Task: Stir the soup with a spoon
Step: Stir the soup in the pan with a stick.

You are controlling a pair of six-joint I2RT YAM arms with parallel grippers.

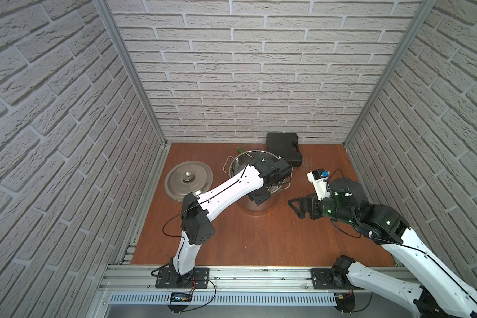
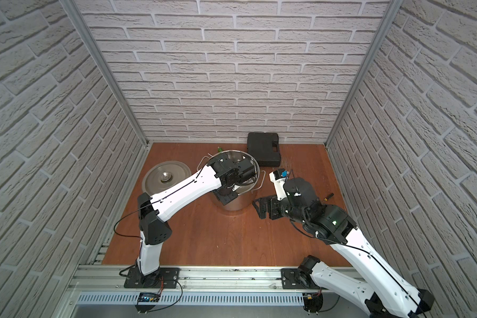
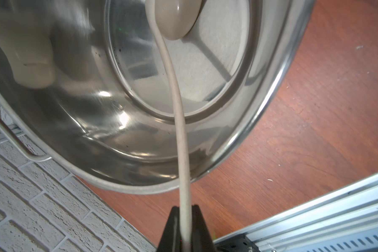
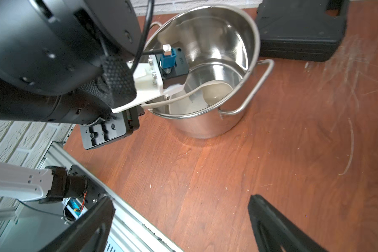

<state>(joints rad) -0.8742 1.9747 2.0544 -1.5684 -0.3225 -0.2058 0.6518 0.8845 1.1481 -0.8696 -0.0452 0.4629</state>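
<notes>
Spoon (image 3: 177,113) clamped in left tool (image 3: 186,220), its bowl in pot (image 3: 79,131); right tool (image 4: 181,200) wide.

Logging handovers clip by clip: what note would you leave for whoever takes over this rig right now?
Left gripper: shut on the spoon at its handle end; the spoon's bowl sits low inside the pot.
Right gripper: open, empty, over the table beside the pot.
Lid: off, lying on the table next to the pot.
Done: pot uncovered, spoon gripped and in the pot.
Left: the stirring itself. Whether the pot holds liquid I cannot tell.
</notes>
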